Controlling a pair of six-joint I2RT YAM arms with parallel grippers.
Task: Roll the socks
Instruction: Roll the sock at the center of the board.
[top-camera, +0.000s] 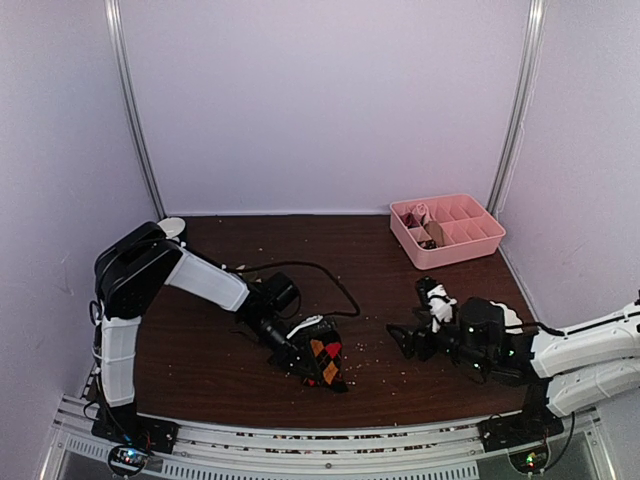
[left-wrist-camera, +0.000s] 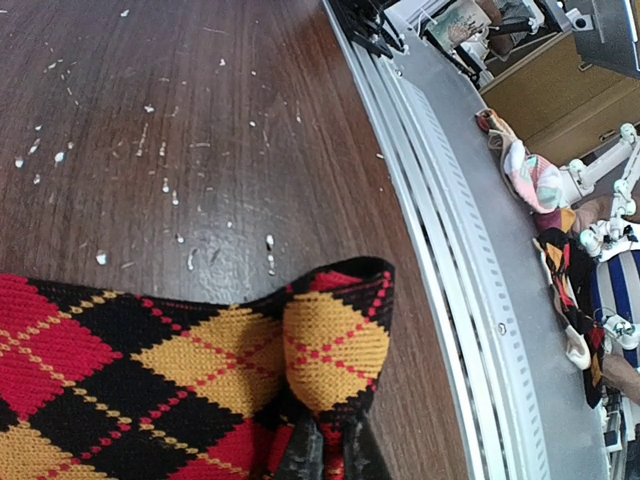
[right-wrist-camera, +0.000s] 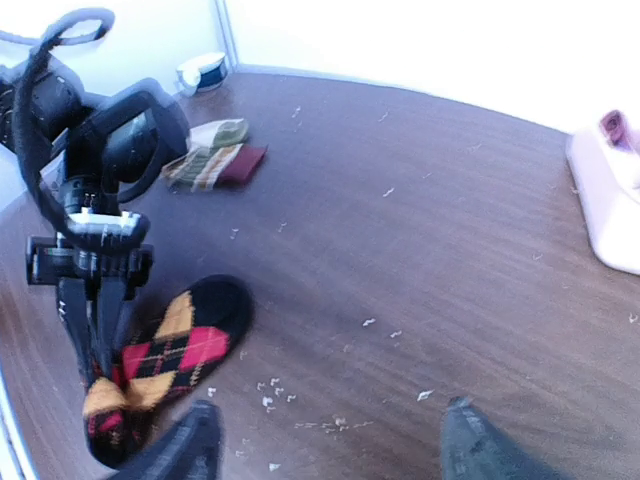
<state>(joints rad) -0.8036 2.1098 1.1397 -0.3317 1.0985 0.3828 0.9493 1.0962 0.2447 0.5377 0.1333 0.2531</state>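
Dark wooden tabletop (top-camera: 200, 350), flecked with pale crumbs, is enclosed by plain white walls (top-camera: 320, 100), and the work is concentrated near its front edge. The argyle sock (left-wrist-camera: 150, 370) is laid on the wood close to the metal rail (left-wrist-camera: 470, 250), and one end of it is pinched by the left gripper (left-wrist-camera: 325, 455), whose fingers are closed on a bunched fold of the fabric. From the right wrist view, the rest of that sock is seen spread flat beyond the pinched end, so no roll can be said to have been formed; at most a first fold appears to have been started. The striped sock (right-wrist-camera: 213, 166) is found well apart, further back on the left side of the table behind the left arm, lying loosely folded and touched by neither arm. The right gripper (right-wrist-camera: 328, 430) is held over bare wood to the right of the argyle sock, its fingers spread wide and nothing carried between them. The pink tray (top-camera: 470, 250) at the far right and the white bowl (right-wrist-camera: 205, 72) at the far left are not involved. The task is therefore judged to be at an early stage: the two socks have not been brought together, and the rolling itself is almost wholly left to be done.
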